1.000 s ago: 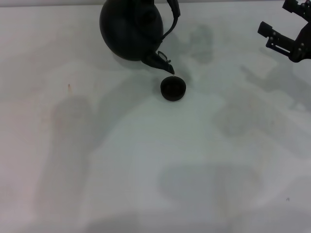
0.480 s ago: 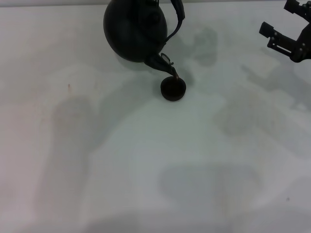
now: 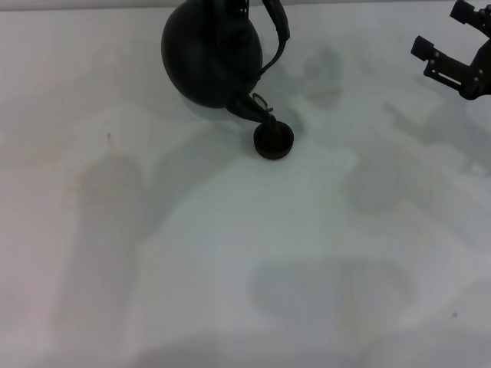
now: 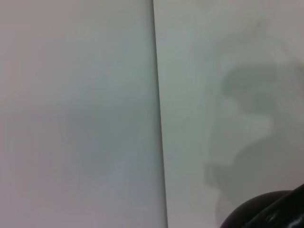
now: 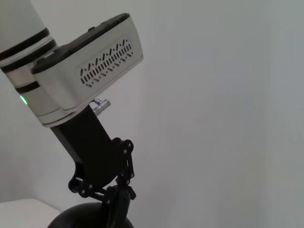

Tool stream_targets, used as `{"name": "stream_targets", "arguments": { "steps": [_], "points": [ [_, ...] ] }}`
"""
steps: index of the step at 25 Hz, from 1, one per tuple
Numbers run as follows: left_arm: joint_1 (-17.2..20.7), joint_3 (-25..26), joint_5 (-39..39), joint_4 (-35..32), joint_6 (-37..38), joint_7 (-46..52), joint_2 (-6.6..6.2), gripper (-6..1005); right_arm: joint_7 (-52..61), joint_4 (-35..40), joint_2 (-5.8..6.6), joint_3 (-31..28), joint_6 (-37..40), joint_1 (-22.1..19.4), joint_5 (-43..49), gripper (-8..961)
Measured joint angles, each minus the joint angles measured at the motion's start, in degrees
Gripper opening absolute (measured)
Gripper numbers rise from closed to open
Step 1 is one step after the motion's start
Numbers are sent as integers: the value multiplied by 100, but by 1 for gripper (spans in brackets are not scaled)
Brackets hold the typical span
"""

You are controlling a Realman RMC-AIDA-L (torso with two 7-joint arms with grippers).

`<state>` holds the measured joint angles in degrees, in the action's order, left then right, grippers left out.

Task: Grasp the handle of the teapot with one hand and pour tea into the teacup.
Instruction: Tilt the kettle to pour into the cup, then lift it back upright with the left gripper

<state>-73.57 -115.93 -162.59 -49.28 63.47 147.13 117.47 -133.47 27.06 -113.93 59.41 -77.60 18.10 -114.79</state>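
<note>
Two arms in play. Left arm reaches down from above at the far edge of the table [image 3: 230,253]; in the right wrist view the left pincer [image 5: 118,202] is clenched on the handle [image 3: 278,34], linkage folded narrow over the teapot [image 3: 211,54]. The teapot hangs tilted, spout down toward the robot's right, spout tip directly over the rim of the teacup [image 3: 273,141], touching or just above it; I cannot tell which. The teacup stands upright on the table, just beside the pot's lower edge. Tea itself not discernible. Right pincer [image 3: 454,57] is parked at the far right, well apart from both, fingers spread and released. No legible writing anywhere.
</note>
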Motion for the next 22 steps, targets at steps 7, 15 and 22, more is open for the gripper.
{"name": "stream_targets", "arguments": {
  "steps": [7,15,22],
  "points": [
    [57,1,0,-87,130,-1,-22,122,6,-20,3,0,23,27,0,854],
    [62,-141,0,-100,227,2,-60,122,14,-26,3,0,52,27,0,854],
    [25,-195,-8,-93,288,-11,-70,122,6,-35,3,0,58,33,0,854]
  ]
}}
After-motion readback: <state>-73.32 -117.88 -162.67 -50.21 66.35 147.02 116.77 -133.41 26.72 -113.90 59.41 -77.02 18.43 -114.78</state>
